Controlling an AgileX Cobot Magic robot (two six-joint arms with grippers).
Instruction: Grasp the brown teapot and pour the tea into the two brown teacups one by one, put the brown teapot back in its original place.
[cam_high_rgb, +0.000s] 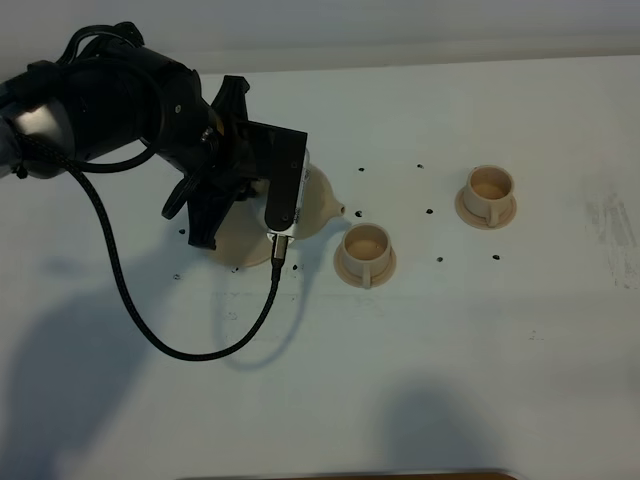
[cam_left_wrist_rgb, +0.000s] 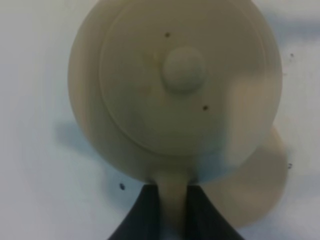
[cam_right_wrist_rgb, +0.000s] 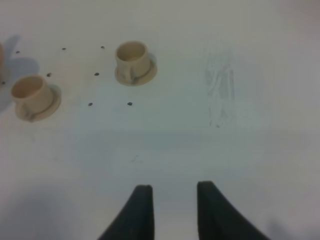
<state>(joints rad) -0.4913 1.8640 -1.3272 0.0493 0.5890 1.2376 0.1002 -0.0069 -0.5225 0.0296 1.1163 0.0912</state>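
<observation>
Brown teapot (cam_left_wrist_rgb: 175, 100): pinched by its loop handle (cam_left_wrist_rgb: 172, 212) in the left gripper (cam_left_wrist_rgb: 172, 192), with the two dark jaws pressed against the handle from both sides. Looks lifted a little and moved part way off the big round saucer (cam_left_wrist_rgb: 262, 192), seen peeking out beside and under the pot. Seen from high up, points its short spout (cam_high_rgb: 341, 211) toward the near teacup (cam_high_rgb: 366, 252), close to it but not yet over it. Hard to say if tipped or level, with the arm hiding much of the pot. So: grabbing done, by the look of it. Pouring most likely not begun, with no tea to see in the near teacup or in the far teacup (cam_high_rgb: 489, 193). Both standing upright on their own little saucers, pale inside. Left to do: pour into one cup, pour into the other, then set the pot back on the big saucer. Farther out, the right gripper (cam_right_wrist_rgb: 172, 192): jaws spread apart, holding nothing, touching nothing. Hangs above the bare white table (cam_right_wrist_rgb: 210, 145), well apart from both cups. Only a few small dark specks (cam_right_wrist_rgb: 129, 104) on the table near the cups.
</observation>
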